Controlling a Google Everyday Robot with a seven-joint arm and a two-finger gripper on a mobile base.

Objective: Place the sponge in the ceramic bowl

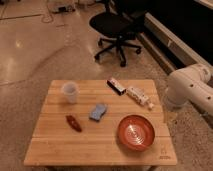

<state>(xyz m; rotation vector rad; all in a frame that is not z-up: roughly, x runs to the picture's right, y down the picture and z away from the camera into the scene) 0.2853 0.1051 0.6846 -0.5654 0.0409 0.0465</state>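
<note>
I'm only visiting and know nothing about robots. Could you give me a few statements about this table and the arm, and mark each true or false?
1. The sponge lies inside the ceramic bowl. False: it lies on the wooden table, left of the bowl and apart from it.
2. A white cup stands upright near the table's far left corner. True.
3. The gripper is holding the sponge. False: it hangs beside the table's right edge, away from the sponge.
4. The ceramic bowl has nothing in it. True.
</note>
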